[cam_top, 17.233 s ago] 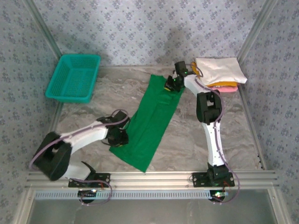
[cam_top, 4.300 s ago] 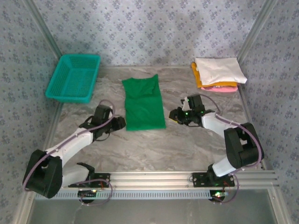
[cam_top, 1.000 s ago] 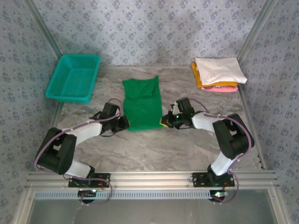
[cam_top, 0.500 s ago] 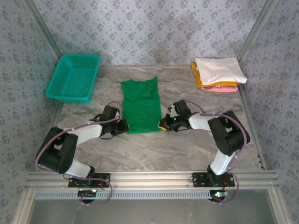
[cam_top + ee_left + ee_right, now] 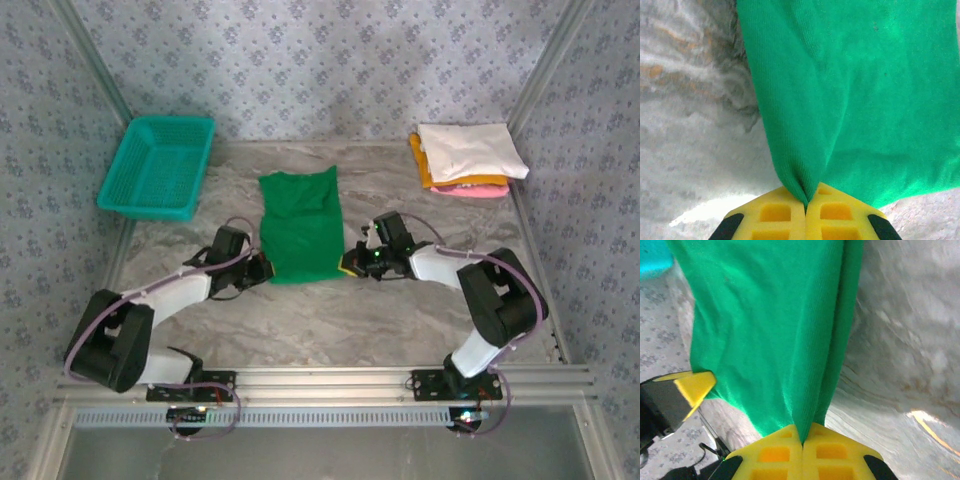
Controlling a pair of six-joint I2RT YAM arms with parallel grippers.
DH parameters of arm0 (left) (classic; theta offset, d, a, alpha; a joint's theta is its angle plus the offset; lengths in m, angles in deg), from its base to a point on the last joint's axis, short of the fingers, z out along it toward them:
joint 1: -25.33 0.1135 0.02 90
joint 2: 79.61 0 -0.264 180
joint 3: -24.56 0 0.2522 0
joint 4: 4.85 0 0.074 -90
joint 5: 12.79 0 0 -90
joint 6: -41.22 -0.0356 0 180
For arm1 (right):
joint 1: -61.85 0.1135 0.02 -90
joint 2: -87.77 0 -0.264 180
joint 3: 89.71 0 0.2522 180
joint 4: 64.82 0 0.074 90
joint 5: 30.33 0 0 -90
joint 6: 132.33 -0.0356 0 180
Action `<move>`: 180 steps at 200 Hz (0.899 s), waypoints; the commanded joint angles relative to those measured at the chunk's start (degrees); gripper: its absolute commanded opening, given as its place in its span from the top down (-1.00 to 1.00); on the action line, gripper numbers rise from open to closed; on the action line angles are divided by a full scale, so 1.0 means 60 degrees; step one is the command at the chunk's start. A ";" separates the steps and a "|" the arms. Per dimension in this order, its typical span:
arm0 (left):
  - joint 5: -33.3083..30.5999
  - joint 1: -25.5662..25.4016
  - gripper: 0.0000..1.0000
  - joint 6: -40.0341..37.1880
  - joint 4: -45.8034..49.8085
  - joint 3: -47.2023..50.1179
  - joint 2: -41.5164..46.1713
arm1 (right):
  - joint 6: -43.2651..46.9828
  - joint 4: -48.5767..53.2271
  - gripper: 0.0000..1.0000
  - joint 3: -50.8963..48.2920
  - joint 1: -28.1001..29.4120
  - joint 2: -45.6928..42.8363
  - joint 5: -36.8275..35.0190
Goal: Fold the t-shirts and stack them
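Note:
A bright green t-shirt (image 5: 300,225) lies folded into a rectangle at the middle of the table. My left gripper (image 5: 264,270) is shut on its near left corner, the green cloth (image 5: 850,90) pinched between the yellow pads (image 5: 775,215). My right gripper (image 5: 350,265) is shut on the near right corner, with cloth (image 5: 770,325) drawn into its closed yellow pads (image 5: 830,452). The near edge is lifted slightly. Folded white (image 5: 470,148), orange-yellow (image 5: 424,165) and pink (image 5: 478,189) t-shirts are stacked at the back right.
A teal mesh basket (image 5: 158,165) stands at the back left. Patterned walls and metal frame rails close in the table. Bare marbled tabletop (image 5: 340,320) stretches between the shirt and the arm bases.
Both grippers have closed on the green shirt's near corners.

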 commanded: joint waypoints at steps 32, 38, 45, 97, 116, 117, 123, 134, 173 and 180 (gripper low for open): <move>-0.0144 -0.0684 1.00 0.0926 0.0657 0.1956 0.2283 | -0.0966 0.0199 1.00 -0.1430 0.1570 -0.0979 -0.0432; -0.0112 -0.0703 1.00 0.0943 0.0858 0.2015 0.2615 | -0.1088 0.0164 1.00 -0.1521 0.1710 -0.1148 -0.0503; -0.0139 -0.0704 1.00 0.0911 0.1146 0.1960 0.3032 | -0.1174 0.0180 1.00 -0.1565 0.1778 -0.1376 -0.0583; 0.0468 0.0287 1.00 -0.0326 0.2476 -0.0620 0.2749 | -0.0011 0.2129 1.00 0.0709 0.0973 -0.1827 -0.0656; 0.0650 0.0592 1.00 -0.0989 0.2432 -0.1793 0.1626 | 0.0363 0.2377 1.00 0.1627 0.0378 -0.1255 -0.0328; 0.0644 0.0603 1.00 -0.1041 0.2425 -0.1843 0.1573 | 0.0380 0.2394 1.00 0.1679 0.0351 -0.1221 -0.0302; 0.0681 0.0685 1.00 -0.1217 0.2433 -0.2183 0.1201 | 0.0533 0.2509 1.00 0.2014 0.0201 -0.1008 -0.0202; 0.0888 0.0884 1.00 -0.1436 0.2333 -0.2784 0.0562 | 0.0887 0.2931 1.00 0.2729 -0.0006 -0.0581 -0.0131; 0.1262 0.1373 1.00 -0.2352 0.2734 -0.5091 -0.1644 | 0.1545 0.3634 1.00 0.5006 -0.0492 0.0982 0.0191; 0.1276 0.1417 1.00 -0.2555 0.2854 -0.5445 -0.1956 | 0.1605 0.3702 1.00 0.5313 -0.0590 0.1265 0.0175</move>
